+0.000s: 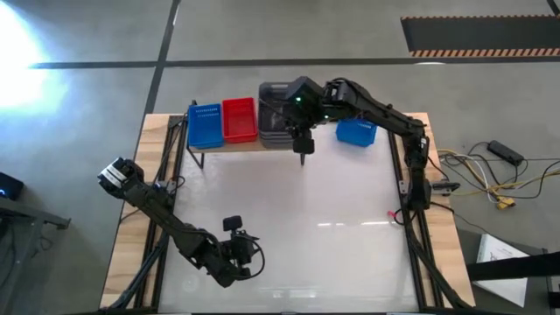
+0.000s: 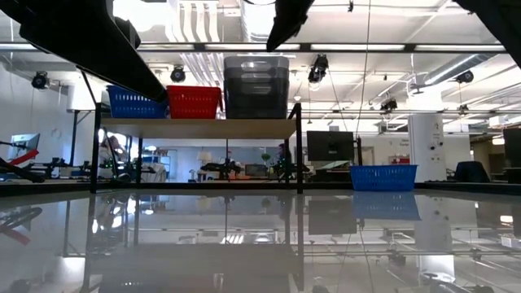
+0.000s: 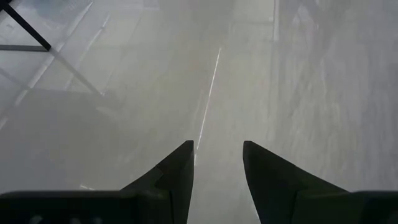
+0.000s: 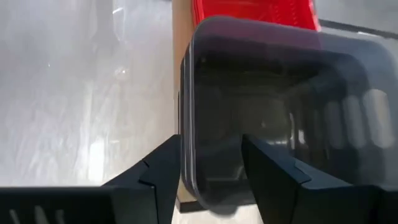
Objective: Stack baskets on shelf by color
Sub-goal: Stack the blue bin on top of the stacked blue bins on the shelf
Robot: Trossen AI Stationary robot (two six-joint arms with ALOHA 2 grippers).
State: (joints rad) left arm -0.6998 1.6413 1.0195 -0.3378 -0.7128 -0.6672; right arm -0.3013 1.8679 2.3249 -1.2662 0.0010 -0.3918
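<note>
- Right gripper [image 1: 303,154]: fingers apart astride the grey stack [image 2: 256,86] rim, gripping nothing; I lift straight up.
- Left gripper [image 3: 217,163]: fingers narrowly parted, empty, over tabletop [image 1: 289,219].

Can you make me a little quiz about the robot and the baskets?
1. True or false: the blue basket on the table sits on the shelf.
2. Which stack on the shelf is tallest? A blue stack B red stack C grey stack
3. Fill in: the right gripper is at the ___ stack; the left gripper waits over bare table.

Key: 1 false; 2 C; 3 grey.
</note>
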